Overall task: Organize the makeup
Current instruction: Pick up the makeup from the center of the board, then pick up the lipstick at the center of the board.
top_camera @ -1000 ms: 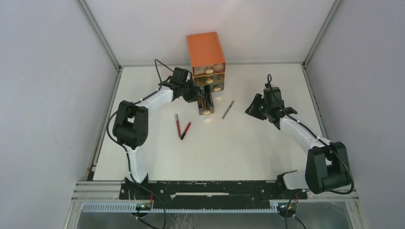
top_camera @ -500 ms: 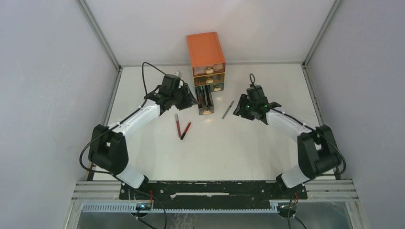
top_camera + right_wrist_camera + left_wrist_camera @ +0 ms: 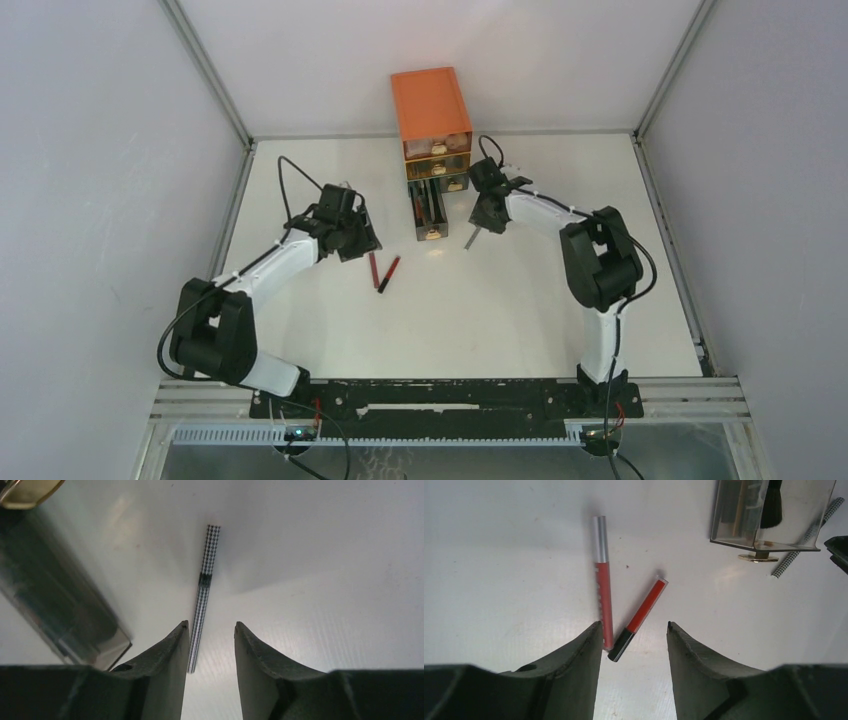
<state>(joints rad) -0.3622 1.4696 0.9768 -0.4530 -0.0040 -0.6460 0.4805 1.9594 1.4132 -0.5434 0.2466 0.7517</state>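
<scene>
Two pieces of makeup lie side by side on the white table: a pink-red pencil with a silver cap [image 3: 603, 590] [image 3: 372, 263] and a red pencil with a black end [image 3: 641, 614] [image 3: 389, 273]. My left gripper [image 3: 634, 625] [image 3: 358, 240] hovers open well above the table by their far ends, holding nothing. A thin checkered pencil [image 3: 204, 590] [image 3: 470, 239] lies beside the pulled-out clear drawer [image 3: 430, 212]. My right gripper [image 3: 211, 624] [image 3: 487, 220] stands open over it, the pencil's near end close to the left finger [image 3: 175, 645]. A black brush [image 3: 774, 510] lies in the drawer.
The orange three-drawer chest [image 3: 431, 110] stands at the back centre, its bottom drawer [image 3: 769, 540] pulled out toward me with a gold knob [image 3: 758, 557]. Grey walls close in the table at left, right and back.
My left gripper drew back from the drawer toward the near left and now hangs over the two red pencils. My right gripper swung left to the checkered pencil.
</scene>
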